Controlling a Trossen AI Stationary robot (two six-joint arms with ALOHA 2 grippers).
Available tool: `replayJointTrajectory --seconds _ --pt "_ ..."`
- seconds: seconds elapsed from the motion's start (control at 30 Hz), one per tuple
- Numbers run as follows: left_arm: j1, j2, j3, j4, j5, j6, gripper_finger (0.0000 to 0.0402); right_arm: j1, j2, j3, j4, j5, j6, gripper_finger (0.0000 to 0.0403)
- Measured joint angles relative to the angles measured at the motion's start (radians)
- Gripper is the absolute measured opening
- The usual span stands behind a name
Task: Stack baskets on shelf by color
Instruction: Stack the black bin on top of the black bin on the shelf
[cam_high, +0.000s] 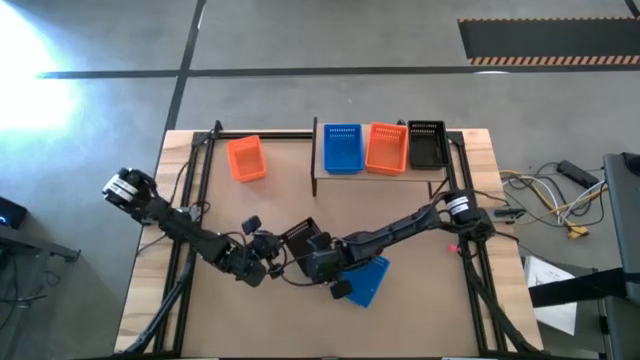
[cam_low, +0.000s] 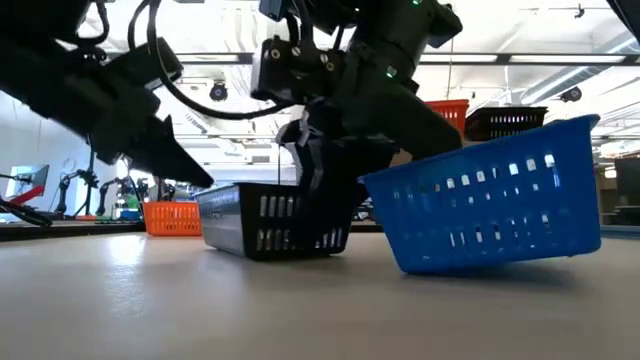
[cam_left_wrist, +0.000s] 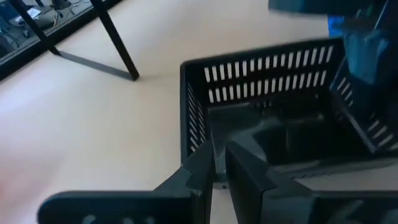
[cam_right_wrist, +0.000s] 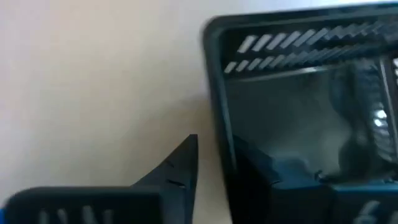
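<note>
The desk (cam_high: 250, 200) is a wooden top with a dark frame along its sides. Against its far edge stands the shelf (cam_high: 318, 170), carrying a blue basket (cam_high: 342, 148), an orange basket (cam_high: 386, 148) and a black basket (cam_high: 427, 146) side by side. A second orange basket (cam_high: 245, 159) sits on the desk near the far left corner. Near the front edge, about midway, lie a black basket (cam_low: 280, 222) and, just right of it, a tilted blue basket (cam_low: 490, 195). Both arms meet over that black basket. The left hand (cam_left_wrist: 219, 165) is nearly shut, its fingers close to the basket's rim. The right hand (cam_right_wrist: 214, 165) straddles a wall of the same basket, one finger outside and one inside, not fully closed.
</note>
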Motion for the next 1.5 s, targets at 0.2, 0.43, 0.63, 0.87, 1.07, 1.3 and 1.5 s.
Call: replayJointTrajectory --seconds 0.2,0.43,0.63,0.87,1.07,1.3,1.5 --pt "0.0 0.068 0.001 0.045 -0.007 -0.007 0.0026 0.049 -0.042 -0.001 -0.069 0.169 0.006 0.0013" --pt "0.0 0.119 0.0 0.058 0.004 -0.05 0.0026 0.17 -0.206 -0.003 -0.268 0.32 0.145 0.0008" --pt "0.001 0.148 0.0 0.116 0.0 -0.05 0.0026 0.275 -0.394 -0.004 -0.53 0.511 0.325 0.0008" --pt "0.0 0.177 0.003 0.142 0.0 -0.049 0.0026 0.29 -0.623 -0.005 -1.009 0.624 0.607 0.0008" --pt "0.001 0.183 0.003 0.146 -0.001 -0.049 0.0026 0.149 -0.828 -0.069 -1.005 0.621 0.424 0.0008" --pt "0.003 0.183 0.003 0.16 -0.001 -0.043 0.0026 -0.17 -0.944 -0.098 -1.065 0.609 0.262 0.0008" --pt "0.003 0.183 0.003 0.159 -0.001 -0.043 0.0026 -0.384 -0.942 -0.104 -1.062 0.546 0.067 0.0008"
